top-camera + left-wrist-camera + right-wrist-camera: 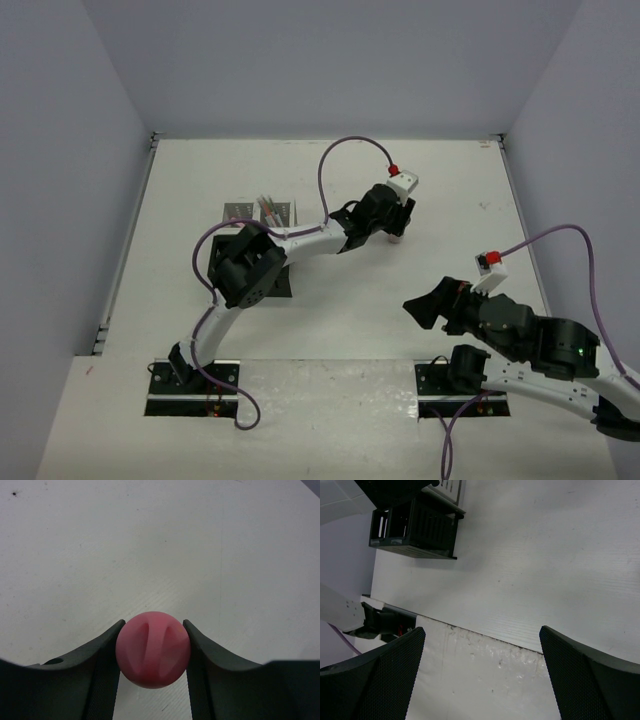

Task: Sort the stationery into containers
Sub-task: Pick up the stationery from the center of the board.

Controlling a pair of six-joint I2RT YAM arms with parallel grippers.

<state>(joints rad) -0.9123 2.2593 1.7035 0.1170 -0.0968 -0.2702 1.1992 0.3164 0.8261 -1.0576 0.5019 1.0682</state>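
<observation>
Pink cap (152, 650) within left claw (153, 630) (touching)

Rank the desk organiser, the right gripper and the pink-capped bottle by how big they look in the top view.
1. right gripper, largest.
2. desk organiser, the left arm covers part of it.
3. pink-capped bottle, only a sliver showing under the left gripper.

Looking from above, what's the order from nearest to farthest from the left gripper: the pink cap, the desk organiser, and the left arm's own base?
1. pink cap: right between the fingers of the left gripper.
2. desk organiser: off to the gripper's left, mid-table.
3. left arm's base: farthest, at the table's near edge.
</observation>
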